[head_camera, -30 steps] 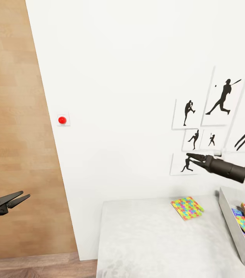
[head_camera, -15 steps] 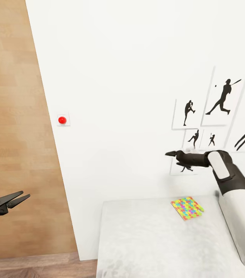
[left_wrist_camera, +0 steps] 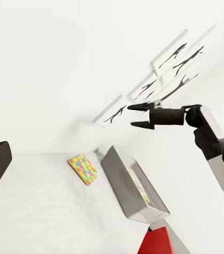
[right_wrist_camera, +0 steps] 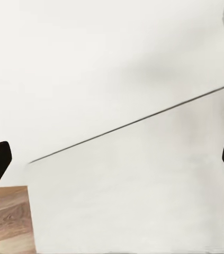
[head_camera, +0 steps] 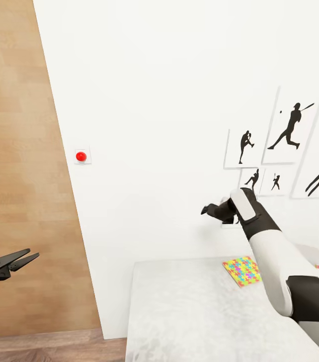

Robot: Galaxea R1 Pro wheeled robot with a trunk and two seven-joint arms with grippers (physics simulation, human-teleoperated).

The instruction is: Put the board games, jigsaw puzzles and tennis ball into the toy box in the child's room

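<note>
Right gripper (left_wrist_camera: pixel 138 115) hangs above the light-grey counter (head_camera: pixel 189 311), jaws apart, empty. Left gripper (head_camera: pixel 21 260) hangs off the counter's end, jaws apart. 1 multicoloured mosaic puzzle square (head_camera: pixel 241 270) lies flat beside the grey flared toy box (left_wrist_camera: pixel 123 182). Right arm hides most of the box in head view; box contents indistinct.

The head camera looks forward and down at the white wall (head_camera: pixel 154 75), with the tabletop (head_camera: pixel 189 311) at lower right. The left wrist camera views that tabletop (left_wrist_camera: pixel 37 206) from farther off. The right wrist camera faces its far edge.
</note>
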